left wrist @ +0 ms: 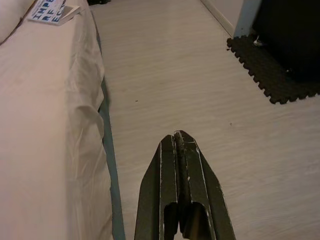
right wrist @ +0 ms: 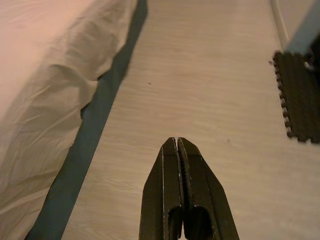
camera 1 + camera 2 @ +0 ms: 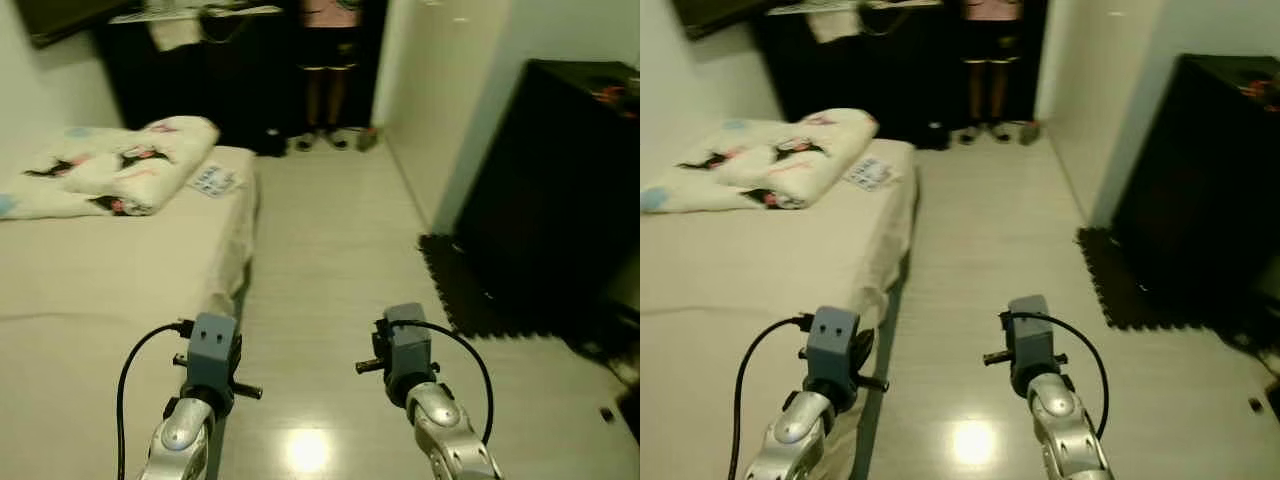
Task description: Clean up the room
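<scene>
My left gripper is shut with nothing in it and hangs over the pale wood floor, just beside the bed's edge. My right gripper is shut too and holds nothing, over the floor between the bed and a black mat. Both silver arms, left and right, reach forward low. On the bed lie a folded cartoon-print blanket and a printed booklet, which also shows in the left wrist view.
A person stands at the far end of the room by dark furniture. A tall dark cabinet and a black foam mat are on the right. Small items lie on the floor near the person's feet.
</scene>
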You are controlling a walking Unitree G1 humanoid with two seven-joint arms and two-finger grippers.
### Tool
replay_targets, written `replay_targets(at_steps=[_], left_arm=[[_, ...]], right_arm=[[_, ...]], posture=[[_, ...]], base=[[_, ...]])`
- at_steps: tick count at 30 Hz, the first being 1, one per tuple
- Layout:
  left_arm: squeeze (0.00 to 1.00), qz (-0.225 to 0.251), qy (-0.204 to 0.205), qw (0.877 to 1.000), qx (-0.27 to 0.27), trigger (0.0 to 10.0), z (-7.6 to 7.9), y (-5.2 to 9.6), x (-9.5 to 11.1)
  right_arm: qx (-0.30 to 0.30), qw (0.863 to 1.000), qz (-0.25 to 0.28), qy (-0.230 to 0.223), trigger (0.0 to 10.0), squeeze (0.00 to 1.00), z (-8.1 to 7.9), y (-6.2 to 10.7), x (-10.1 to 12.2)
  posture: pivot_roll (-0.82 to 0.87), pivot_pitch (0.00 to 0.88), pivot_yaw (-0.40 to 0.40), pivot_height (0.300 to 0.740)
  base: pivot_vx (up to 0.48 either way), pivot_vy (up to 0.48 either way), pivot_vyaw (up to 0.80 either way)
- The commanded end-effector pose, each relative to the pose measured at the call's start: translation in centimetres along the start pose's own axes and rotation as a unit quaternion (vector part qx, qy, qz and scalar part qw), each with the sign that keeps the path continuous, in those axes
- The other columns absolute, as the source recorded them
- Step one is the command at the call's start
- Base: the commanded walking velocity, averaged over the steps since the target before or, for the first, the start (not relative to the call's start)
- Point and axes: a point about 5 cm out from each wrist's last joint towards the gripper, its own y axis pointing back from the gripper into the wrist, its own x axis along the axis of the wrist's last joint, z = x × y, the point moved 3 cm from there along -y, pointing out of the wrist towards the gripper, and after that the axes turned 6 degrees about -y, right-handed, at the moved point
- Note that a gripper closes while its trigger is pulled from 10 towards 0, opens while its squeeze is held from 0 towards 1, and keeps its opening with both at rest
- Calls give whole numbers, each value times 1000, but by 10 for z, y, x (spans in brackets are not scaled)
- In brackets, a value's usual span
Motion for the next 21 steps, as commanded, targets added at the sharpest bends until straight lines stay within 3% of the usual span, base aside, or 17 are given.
replay_targets(at_steps=[1, 10, 14, 18, 21], left_arm=[[0, -12, 9, 1000, 12, 10000, -7, 0, -4], [0, -10, 8, 999, 32, 10000, -25, -1, -1], [0, -9, 29, 998, 59, 10000, -29, 1, -3], [0, -8, 33, 997, 69, 10000, -27, 3, -5], [0, -3, 41, 997, 71, 10000, -15, 9, -6]], right_arm=[[-11, 1000, 0, -6, 10000, 0, 3, 1, -3], [-15, 1000, 1, -21, 10000, 0, -6, 0, -8], [-5, 1000, 1, -12, 10000, 0, -6, -3, -5], [8, 1000, 3, -5, 10000, 0, -7, -5, -1], [41, 999, 3, 32, 10000, 0, -8, -10, 5]], posture=[[-49, 86, 74, 740], [-27, 80, 105, 740], [-28, 70, 56, 740], [-28, 68, 41, 740], [-22, 59, -43, 740]], base=[[0, 0, -800], [0, 0, -800], [0, 0, -800], [0, 0, -328], [0, 0, 0]])
